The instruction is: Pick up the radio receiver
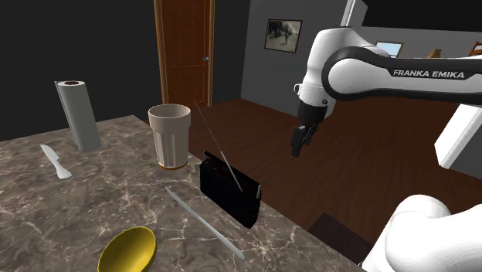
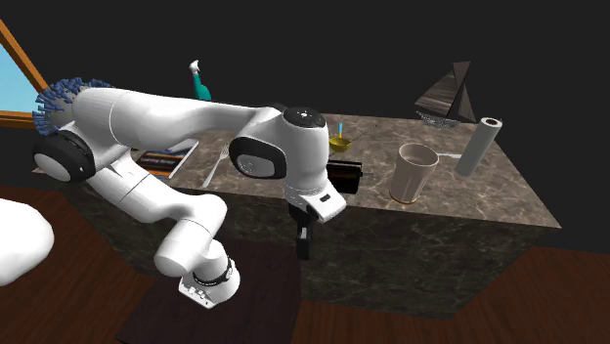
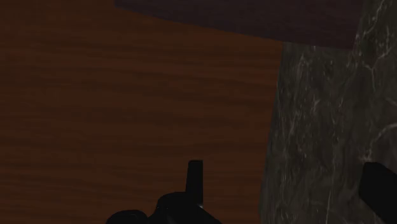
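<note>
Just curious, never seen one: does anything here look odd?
Nothing looks spilled or broken. Oddest: the hand hangs past the edge of the counter, over the wooden floor, apart from the black radio standing near that edge.

Arm (image 1: 386, 73): one unit, white with dark joints. The forearm runs roughly level toward the shoulder view's left and is lettered FRANKA EMIKA.
Wrist (image 1: 320, 77): bent downward, with the hand hanging nearly vertical.
Gripper (image 1: 297, 151): all black, two-fingered, pointing down.
Fingers (image 3: 195, 178): standing well apart in the wrist view.
Base (image 2: 200, 279): white; in the second exterior view the arm folds up and over from it.
</note>
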Motion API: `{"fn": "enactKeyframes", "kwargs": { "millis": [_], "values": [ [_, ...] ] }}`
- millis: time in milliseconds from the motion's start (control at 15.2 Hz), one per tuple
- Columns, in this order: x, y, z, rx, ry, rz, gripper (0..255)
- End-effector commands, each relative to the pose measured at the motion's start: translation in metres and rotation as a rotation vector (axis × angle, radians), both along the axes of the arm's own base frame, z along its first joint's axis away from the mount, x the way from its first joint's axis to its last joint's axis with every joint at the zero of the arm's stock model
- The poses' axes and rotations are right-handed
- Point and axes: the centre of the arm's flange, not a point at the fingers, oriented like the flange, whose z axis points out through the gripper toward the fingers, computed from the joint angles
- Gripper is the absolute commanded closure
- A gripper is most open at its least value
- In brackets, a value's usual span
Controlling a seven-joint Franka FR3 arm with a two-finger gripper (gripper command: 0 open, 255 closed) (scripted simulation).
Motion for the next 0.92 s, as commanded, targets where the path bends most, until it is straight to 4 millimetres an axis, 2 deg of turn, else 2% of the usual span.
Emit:
{"fn": "enactKeyframes", "kwargs": {
  "millis": [0,858],
  "values": [
    [0.000,0.000,0.000,0.000,0.000,0.000,0],
    [0.008,0.165,0.054,-0.014,-0.023,-0.012,0]
  ]
}}
